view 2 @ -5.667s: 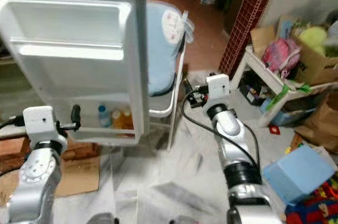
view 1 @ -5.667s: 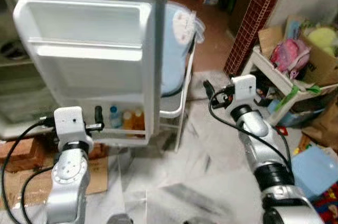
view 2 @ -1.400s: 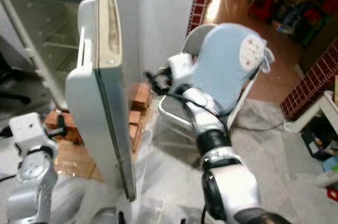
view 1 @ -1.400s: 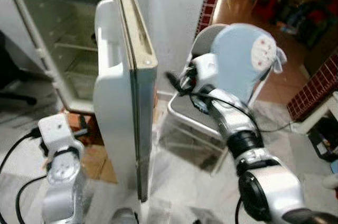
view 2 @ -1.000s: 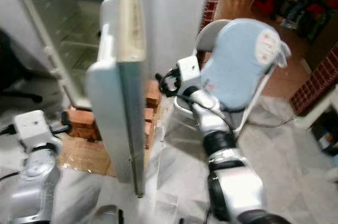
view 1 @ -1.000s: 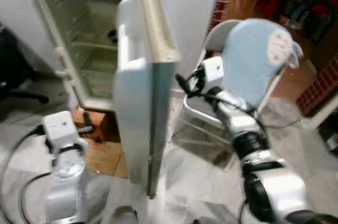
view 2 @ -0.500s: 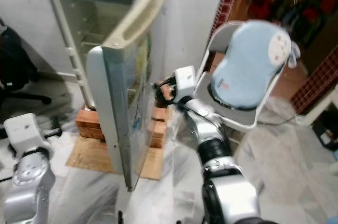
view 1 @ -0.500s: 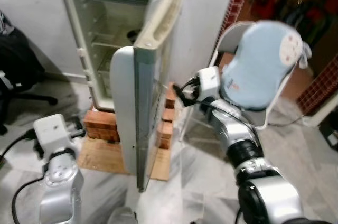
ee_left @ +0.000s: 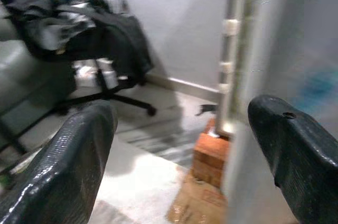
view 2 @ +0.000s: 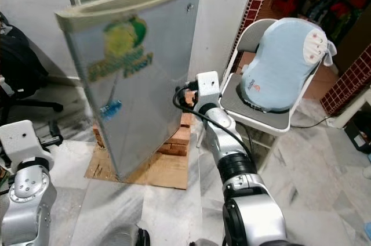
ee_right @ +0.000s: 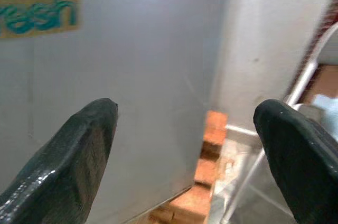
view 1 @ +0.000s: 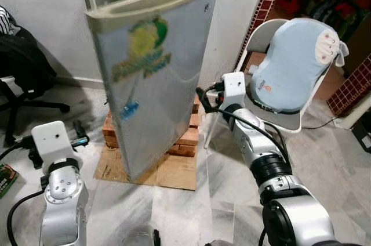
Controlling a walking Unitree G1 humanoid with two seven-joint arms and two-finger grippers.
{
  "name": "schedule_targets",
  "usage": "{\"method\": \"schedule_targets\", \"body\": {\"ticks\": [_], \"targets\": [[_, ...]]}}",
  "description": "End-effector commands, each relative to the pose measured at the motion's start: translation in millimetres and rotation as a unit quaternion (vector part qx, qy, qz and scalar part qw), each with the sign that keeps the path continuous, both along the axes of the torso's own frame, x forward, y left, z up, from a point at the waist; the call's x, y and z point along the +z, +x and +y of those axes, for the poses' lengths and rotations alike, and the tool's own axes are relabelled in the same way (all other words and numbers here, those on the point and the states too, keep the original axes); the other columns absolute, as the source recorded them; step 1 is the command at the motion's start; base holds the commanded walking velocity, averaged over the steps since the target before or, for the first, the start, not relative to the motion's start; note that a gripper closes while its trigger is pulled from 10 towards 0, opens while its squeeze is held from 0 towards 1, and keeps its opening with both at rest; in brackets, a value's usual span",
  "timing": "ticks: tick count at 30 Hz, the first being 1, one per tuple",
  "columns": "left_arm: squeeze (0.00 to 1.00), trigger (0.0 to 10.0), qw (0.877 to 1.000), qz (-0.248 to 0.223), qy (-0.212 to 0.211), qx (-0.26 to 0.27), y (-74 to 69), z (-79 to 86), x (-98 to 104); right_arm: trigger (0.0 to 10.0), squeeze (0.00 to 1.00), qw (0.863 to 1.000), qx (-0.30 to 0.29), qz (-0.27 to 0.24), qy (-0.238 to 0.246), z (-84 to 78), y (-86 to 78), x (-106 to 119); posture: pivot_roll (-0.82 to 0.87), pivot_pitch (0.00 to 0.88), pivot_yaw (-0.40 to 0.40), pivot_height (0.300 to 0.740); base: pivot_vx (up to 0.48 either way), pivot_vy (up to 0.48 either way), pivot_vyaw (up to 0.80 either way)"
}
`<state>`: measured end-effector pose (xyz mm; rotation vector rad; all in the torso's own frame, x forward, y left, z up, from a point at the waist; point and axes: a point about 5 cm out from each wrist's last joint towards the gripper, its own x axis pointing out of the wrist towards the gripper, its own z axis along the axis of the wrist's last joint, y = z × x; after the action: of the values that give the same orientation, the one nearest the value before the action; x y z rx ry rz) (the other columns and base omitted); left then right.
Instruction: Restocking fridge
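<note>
Both claws, right [ee_right: 185, 145] and left [ee_left: 179, 155], gape empty; fridge door [view 1: 153, 78] hides the shelves.

Tall silver-grey fridge door [view 1: 153, 72]: bore a yellow-and-green logo and a small blue sticker. Stacked bricks [view 1: 185, 136] beneath: orange-red. Flat cardboard sheet [view 1: 174, 173]: tan. Folding chair [view 1: 255, 37]: white frame, pale blue cushion [view 1: 295, 63]. Swivel office chair [view 1: 23, 78]: black.
</note>
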<state>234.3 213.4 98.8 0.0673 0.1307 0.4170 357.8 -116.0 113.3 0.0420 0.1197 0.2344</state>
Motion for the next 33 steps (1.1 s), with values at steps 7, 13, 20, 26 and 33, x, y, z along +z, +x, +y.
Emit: {"method": "schedule_targets", "body": {"ticks": [7, 13, 20, 26, 33], "targets": [[0.00, 10.0, 0.999, 0.009, -0.023, -0.023, 6.3, -3.5, -6.5, 10.0, 0.00, 0.999, -0.044, -0.010, 0.017, -15.3, -9.4, -4.7, 0.09, 0.001, -0.042, 0.740, 0.000, 0.000, -0.46], [0.00, 10.0, 0.999, 0.010, -0.035, -0.029, 14.7, -4.0, -7.6, 10.0, 0.00, 0.998, -0.057, -0.001, 0.019, -16.4, -15.0, -12.9, 0.08, 0.001, -0.038, 0.740, 0.000, 0.000, -0.80], [0.00, 10.0, 0.999, 0.004, -0.031, -0.040, 22.5, -4.3, -4.3, 10.0, 0.00, 0.997, -0.070, -0.003, 0.016, -20.8, -17.9, -11.4, 0.06, 0.025, -0.034, 0.740, 0.000, 0.426, -0.80], [0.00, 10.0, 0.999, 0.007, -0.028, -0.037, 24.0, -5.0, -5.4, 10.0, 0.00, 0.998, -0.067, -0.004, 0.014, -22.5, -18.5, -11.6, 0.06, 0.032, -0.035, 0.740, 0.000, 0.480, -0.27], [0.00, 10.0, 0.998, 0.011, -0.035, -0.047, 23.8, -9.7, -7.5, 10.0, 0.00, 0.997, -0.075, 0.006, 0.015, -24.7, -17.1, -11.6, 0.06, 0.034, -0.035, 0.740, 0.000, 0.480, -0.11]]}}
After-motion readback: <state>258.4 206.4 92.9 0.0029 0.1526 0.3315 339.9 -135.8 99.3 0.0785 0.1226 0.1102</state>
